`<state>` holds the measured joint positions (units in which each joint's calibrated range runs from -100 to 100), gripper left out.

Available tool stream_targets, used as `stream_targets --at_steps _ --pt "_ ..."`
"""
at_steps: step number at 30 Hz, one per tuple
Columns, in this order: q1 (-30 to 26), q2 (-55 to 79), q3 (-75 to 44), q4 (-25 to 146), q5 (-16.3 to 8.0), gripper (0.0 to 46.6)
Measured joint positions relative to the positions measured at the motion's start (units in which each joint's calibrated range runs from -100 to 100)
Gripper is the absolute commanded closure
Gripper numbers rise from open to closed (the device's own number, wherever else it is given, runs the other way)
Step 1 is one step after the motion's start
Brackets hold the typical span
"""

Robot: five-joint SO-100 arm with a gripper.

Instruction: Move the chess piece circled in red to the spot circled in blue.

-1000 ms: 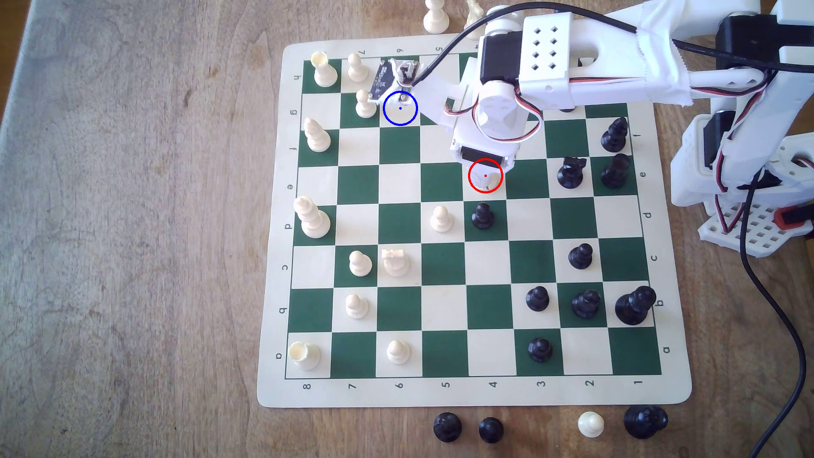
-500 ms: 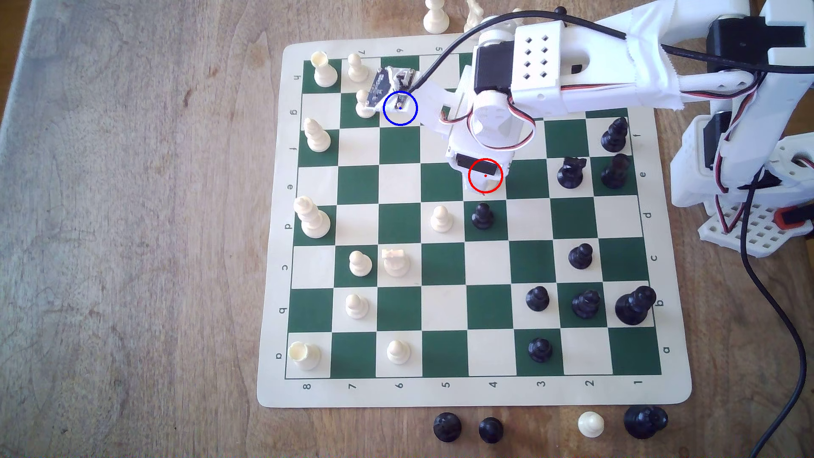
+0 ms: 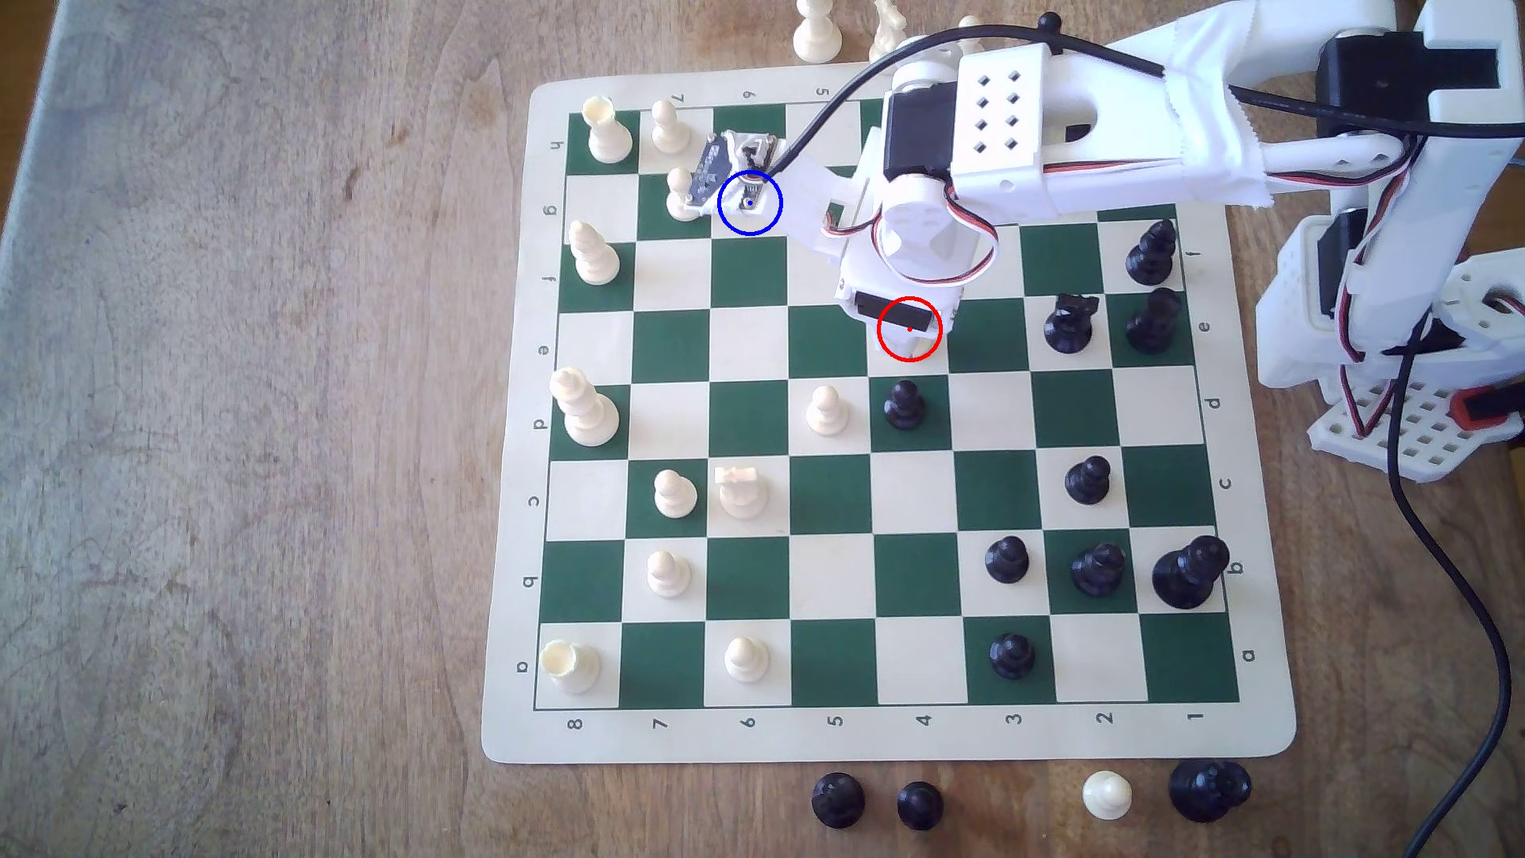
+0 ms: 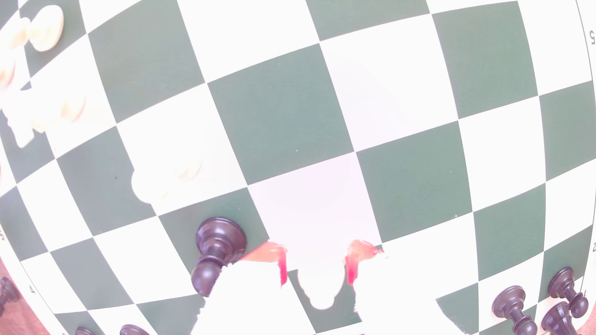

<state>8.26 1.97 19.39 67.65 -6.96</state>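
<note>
In the wrist view the chess piece (image 4: 320, 290), cream-white with a tapered top, stands on a washed-out white square between my two red-padded fingertips (image 4: 270, 255). My gripper (image 4: 316, 256) has closed on the piece, and a fingertip holds it on each side. From the exterior view my gripper (image 3: 904, 318) hangs over the red-ringed square and hides the piece. The spot (image 3: 759, 221), a cream square with a blue ring, lies up and toward the exterior view's left, partly covered by the wrist camera board.
A black pawn (image 3: 904, 404) stands one square in front of the red ring and close to one finger (image 4: 216, 248). A white pawn (image 3: 825, 410) is beside it. Another white pawn (image 3: 682, 194) borders the spot. Black pieces (image 3: 1070, 323) stand to the exterior view's right.
The arm has shifted slightly toward the exterior view's left and come lower, so the gripper head now covers more of the red-ringed square. No chess piece has moved.
</note>
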Motion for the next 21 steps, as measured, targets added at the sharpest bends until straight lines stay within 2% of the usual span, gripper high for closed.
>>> stream_targets --at_steps 5,8,10,12,21 --pt "0.0 0.0 0.0 0.0 0.0 34.9" --pt "0.0 0.0 0.0 0.0 0.0 36.3" --pt "0.0 0.0 0.0 0.0 0.0 41.5" --pt "0.0 0.0 0.0 0.0 0.0 43.0" --pt "0.0 0.0 -0.1 0.2 0.0 44.0"
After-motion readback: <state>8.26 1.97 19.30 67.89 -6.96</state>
